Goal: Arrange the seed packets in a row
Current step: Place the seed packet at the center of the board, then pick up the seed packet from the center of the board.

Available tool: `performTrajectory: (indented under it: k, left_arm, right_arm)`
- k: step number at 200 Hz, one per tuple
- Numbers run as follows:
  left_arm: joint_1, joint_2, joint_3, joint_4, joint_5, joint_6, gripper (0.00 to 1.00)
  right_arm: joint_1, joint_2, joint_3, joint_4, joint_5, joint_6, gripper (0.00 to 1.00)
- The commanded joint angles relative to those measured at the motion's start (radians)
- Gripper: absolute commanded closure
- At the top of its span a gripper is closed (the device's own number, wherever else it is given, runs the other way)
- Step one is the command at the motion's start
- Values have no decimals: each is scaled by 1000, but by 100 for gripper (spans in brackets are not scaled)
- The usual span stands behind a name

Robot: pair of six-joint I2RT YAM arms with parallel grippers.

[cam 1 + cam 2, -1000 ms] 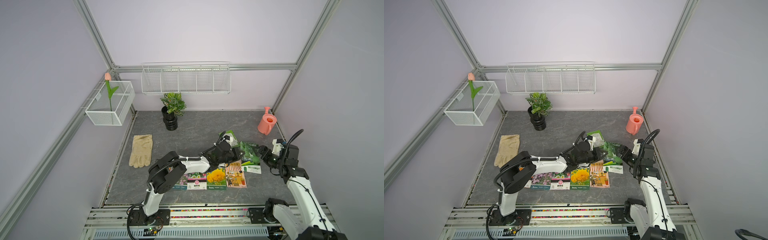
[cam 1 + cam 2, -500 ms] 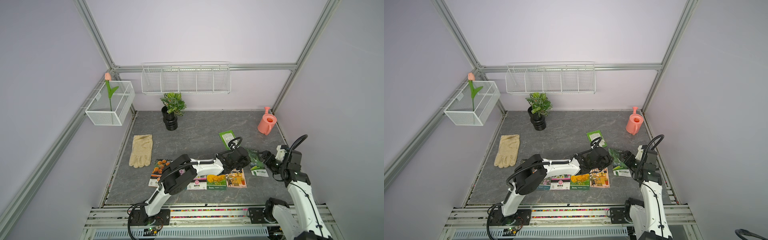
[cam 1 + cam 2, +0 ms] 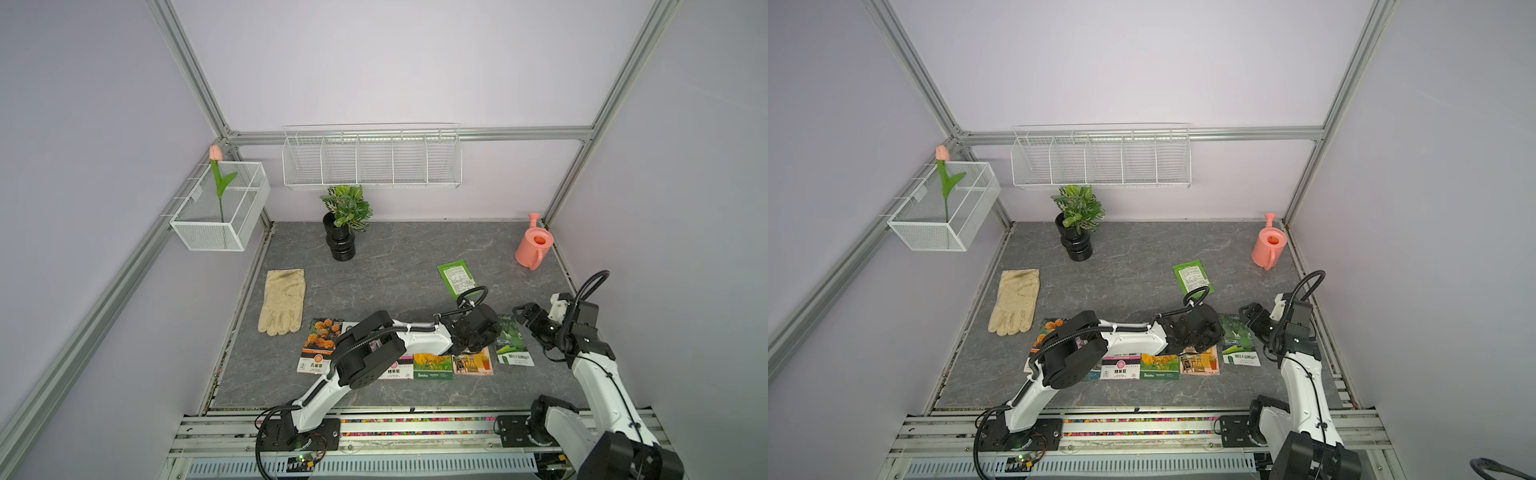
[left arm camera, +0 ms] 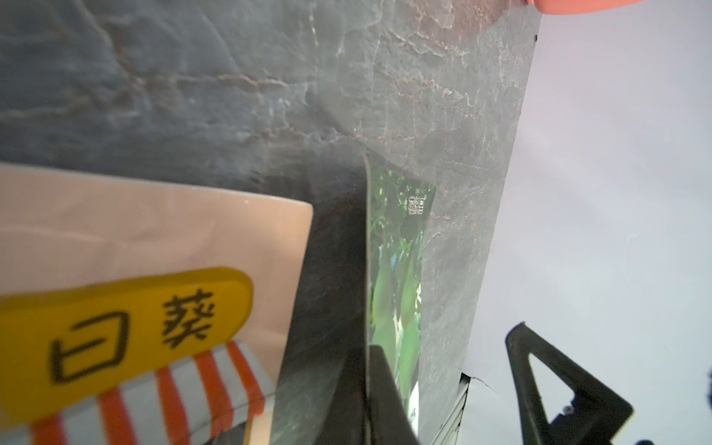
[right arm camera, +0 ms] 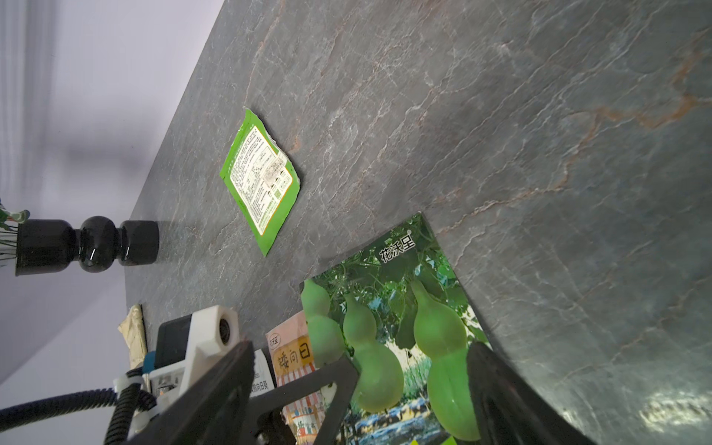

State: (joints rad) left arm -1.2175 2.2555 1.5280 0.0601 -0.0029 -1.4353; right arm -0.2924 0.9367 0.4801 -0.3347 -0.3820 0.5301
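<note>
Gourd packet (image 3: 514,343) beside right pincer (image 3: 523,312), apart | left pincer (image 4: 449,339) closed on its edge

Gourd packet (image 5: 389,327), by right hand (image 3: 520,311): 花沃里.
Shop packet (image 4: 154,231), beside left hand (image 3: 478,338): 向日葵.
Farther from left hand: yellow-flower packet (image 3: 432,365), Beishu; pink packet (image 3: 395,371), 糖果菊; orange-flower packet (image 3: 320,345), 孔雀草.

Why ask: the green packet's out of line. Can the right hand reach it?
Probably yes: bare table separates the open right hand from the green packet; the left arm's cable nears it.
</note>
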Motion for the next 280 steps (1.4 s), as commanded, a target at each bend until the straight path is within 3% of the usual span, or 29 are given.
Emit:
performTrajectory:
  k: [1, 68, 86, 146, 156, 175, 196, 206, 242, 280]
  left_arm:
    - [-4, -5, 24, -16, 5, -13, 69]
    - [-13, -50, 31, -29, 12, 43, 41]
    - [-16, -67, 37, -29, 15, 67, 29]
    - [-27, -142, 82, -16, 8, 253, 21]
    - [-19, -162, 74, -43, -12, 284, 15]
    - [42, -209, -10, -16, -20, 315, 3]
    - [180, -244, -127, 57, 59, 343, 0]
    - [248, -244, -135, 39, 101, 414, 0]
    - [386, -114, 69, -204, 185, 595, 0]
    - [455, 36, 173, -206, 256, 578, 0]
  right_arm:
    - [-7, 21, -24, 44, -6, -16, 12]
    - [-8, 51, -34, 67, 10, -20, 12]
    - [-8, 40, -32, 61, 17, -21, 11]
    - [-7, 33, -24, 87, -1, -7, 12]
    - [1, 48, -15, 106, -21, -3, 11]
    - [78, 96, 36, 119, 5, -27, 12]
    - [180, 209, 105, 155, 27, -30, 12]
    - [206, 269, 124, 220, 14, -6, 12]
    - [294, 531, 290, 337, 37, -7, 9]
    - [311, 785, 492, 363, -10, -27, 6]
